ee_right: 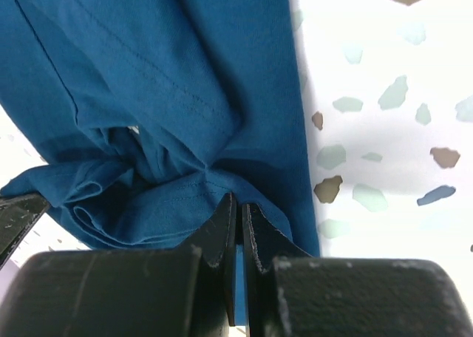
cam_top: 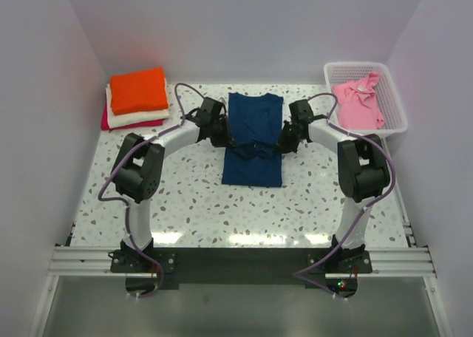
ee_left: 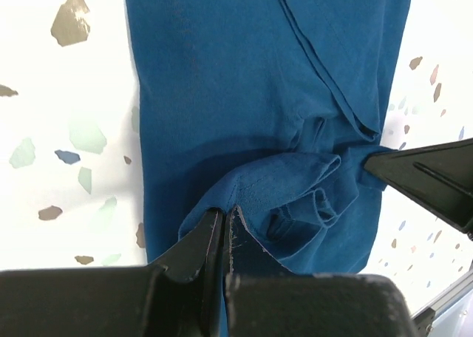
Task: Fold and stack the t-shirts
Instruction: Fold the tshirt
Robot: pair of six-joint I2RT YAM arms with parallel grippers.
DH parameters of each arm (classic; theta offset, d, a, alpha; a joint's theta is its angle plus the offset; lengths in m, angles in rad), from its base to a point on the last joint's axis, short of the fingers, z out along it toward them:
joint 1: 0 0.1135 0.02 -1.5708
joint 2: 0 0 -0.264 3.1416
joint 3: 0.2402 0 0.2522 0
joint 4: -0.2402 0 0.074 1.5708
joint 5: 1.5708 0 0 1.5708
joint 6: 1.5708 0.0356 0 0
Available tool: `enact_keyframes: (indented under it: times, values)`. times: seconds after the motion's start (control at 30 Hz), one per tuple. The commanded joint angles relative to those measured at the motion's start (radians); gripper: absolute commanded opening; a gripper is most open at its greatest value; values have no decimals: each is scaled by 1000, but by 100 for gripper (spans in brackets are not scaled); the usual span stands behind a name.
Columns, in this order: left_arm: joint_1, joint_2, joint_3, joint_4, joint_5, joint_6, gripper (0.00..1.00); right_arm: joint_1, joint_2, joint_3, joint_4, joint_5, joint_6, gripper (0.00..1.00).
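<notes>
We are mid-fold on the navy blue soft cloth t-shirt (cam_top: pixel 255 115), which lies at the centre of the speckled surface (cam_top: pixel 192 204). Our left hand (ee_left: pixel 224 220) and right hand (ee_right: pixel 238 208) are each clamped on a bunched edge. Next, we judge, both edges must travel level.

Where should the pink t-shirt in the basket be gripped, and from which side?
Probably a raised wrinkle near the middle of the pink t-shirt, coming straight down from above: it lies crumpled inside the white basket, whose walls block any sideways approach.
</notes>
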Motion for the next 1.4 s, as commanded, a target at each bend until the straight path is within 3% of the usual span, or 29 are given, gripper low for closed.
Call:
enact_keyframes:
  times: [0.0,0.4,0.47,0.63,0.7,0.8,0.87,0.97,1.03,1.2,1.23,1.37]
  values:
    - [20,19,64,-2,-3,38,0,-19,13,51,30,-27,-19,0]
    - [43,51,90,1,27,47,0,-50,40,71,59,-66,-14,0]
    - [46,45,92,4,30,55,12,-53,36,71,60,-72,-16,1]
    - [74,1,87,10,48,82,39,-70,-2,74,63,-81,-39,18]
    - [89,-19,84,2,54,87,46,-73,-36,74,53,-72,-48,30]
    - [89,-73,48,-1,53,98,50,-75,-87,77,36,-53,-74,46]
    - [85,-121,-18,19,69,87,50,-72,-116,60,33,-43,-88,52]
    - [65,-179,-121,54,83,73,46,-46,-176,16,19,-4,-108,52]
    - [51,-211,-164,73,76,66,37,-10,-220,-32,17,49,-123,51]
    - [-16,-202,-212,84,45,72,25,85,-245,-73,-3,164,-149,40]
    - [-32,-187,-210,87,47,72,24,108,-237,-78,-4,186,-154,34]
    - [-61,-144,-175,94,34,72,23,145,-208,-83,-3,195,-159,28]
